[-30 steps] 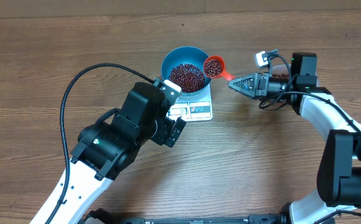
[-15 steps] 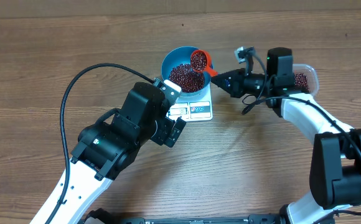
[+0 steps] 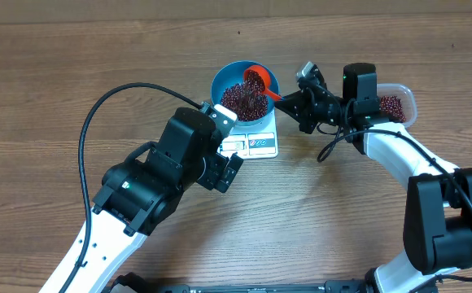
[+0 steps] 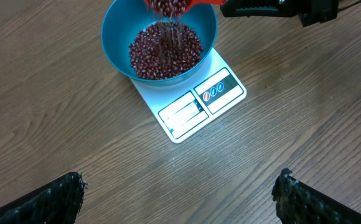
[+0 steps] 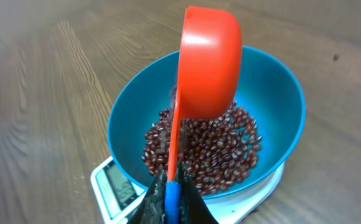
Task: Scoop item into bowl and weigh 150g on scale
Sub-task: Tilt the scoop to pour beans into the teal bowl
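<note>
The right fingers (image 5: 150, 208) clench the handle of the red scoop (image 5: 208, 62), tipped over the blue bowl (image 5: 280, 93); beans (image 4: 165, 53) pour into the bowl, which sits on the scale (image 4: 205, 102); the left fingers (image 4: 56, 199) hang released, empty, near the scale.

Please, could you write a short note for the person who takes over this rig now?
Left gripper: open, empty, hovering near the scale.
Right gripper: shut on the handle of the red scoop, tipped over the blue bowl.
Done: bowl stands on the scale, beans pouring in; clear tub with more beans by the right arm.
To do: display unreadable here; read it, then adjust to 150 g.
</note>
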Robot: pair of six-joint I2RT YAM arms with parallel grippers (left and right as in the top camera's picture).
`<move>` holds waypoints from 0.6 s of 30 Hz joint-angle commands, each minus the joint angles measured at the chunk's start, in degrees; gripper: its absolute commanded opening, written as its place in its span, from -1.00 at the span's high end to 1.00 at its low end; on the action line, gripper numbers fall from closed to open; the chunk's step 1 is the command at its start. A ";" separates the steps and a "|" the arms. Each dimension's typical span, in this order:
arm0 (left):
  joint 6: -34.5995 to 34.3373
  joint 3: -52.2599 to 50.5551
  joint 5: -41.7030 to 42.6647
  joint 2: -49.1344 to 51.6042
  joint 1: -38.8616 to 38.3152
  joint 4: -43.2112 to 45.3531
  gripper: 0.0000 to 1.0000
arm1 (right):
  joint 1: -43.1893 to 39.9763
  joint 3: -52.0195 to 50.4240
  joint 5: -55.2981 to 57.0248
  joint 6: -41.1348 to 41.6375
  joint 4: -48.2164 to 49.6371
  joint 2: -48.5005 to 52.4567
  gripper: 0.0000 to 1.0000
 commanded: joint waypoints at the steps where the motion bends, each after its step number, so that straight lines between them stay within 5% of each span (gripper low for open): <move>1: 0.87 -0.15 0.72 0.37 0.26 0.09 -0.99 | 0.24 -0.04 0.13 -10.19 1.05 0.17 0.93; 18: 0.87 -0.15 0.72 0.37 0.24 0.07 -0.99 | 0.22 -0.02 1.07 -29.55 8.24 0.17 0.93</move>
